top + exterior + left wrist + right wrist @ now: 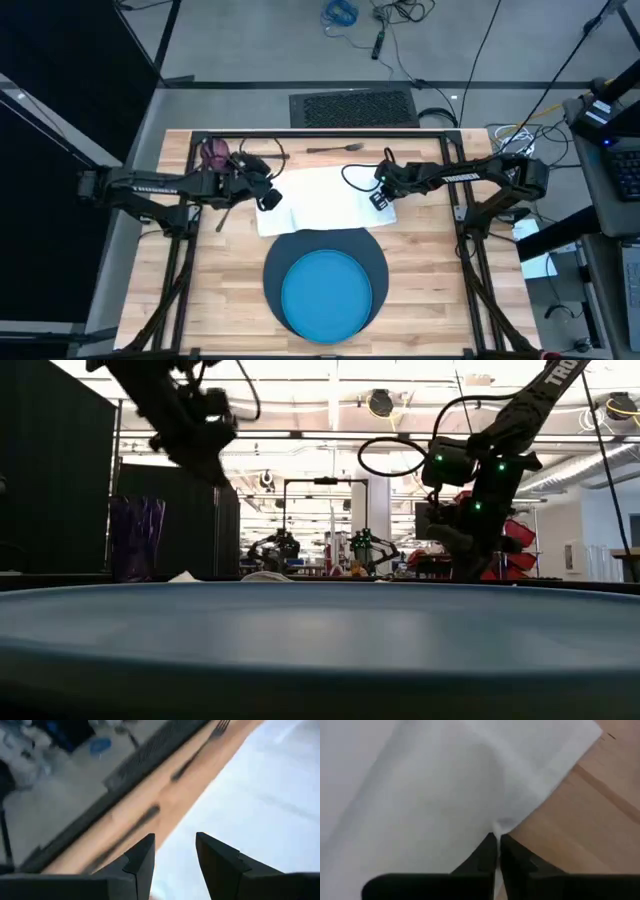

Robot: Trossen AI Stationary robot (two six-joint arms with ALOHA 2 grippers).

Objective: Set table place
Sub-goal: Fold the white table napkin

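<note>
A white napkin (320, 200) lies spread on the table (420, 290), behind the dark blue mat (375, 258) that carries the blue plate (327, 290). My right gripper (380, 198) is shut on the napkin's right edge. My left gripper (268, 198) hovers open over the napkin's left edge (210, 800), raised above the table in the low view (205, 460). A fork (335, 148) lies near the far edge. The purple cup (213, 152) stands at the far left. More cutlery (240, 165) lies next to it, partly hidden by the left arm. My right gripper pinches the napkin's right edge (502, 825) between its two shut fingers, close to a corner. The fingers slant down from the table's right side. The cloth bulges a little in front of the fingers (470, 775), and the rest lies flat on the table.
The plate's rim (320, 630) fills the bottom of the low view and hides the tabletop behind it. Bare wood lies to the left (225, 290) and right of the mat. A black frame (320, 132) runs along the table's far edge.
</note>
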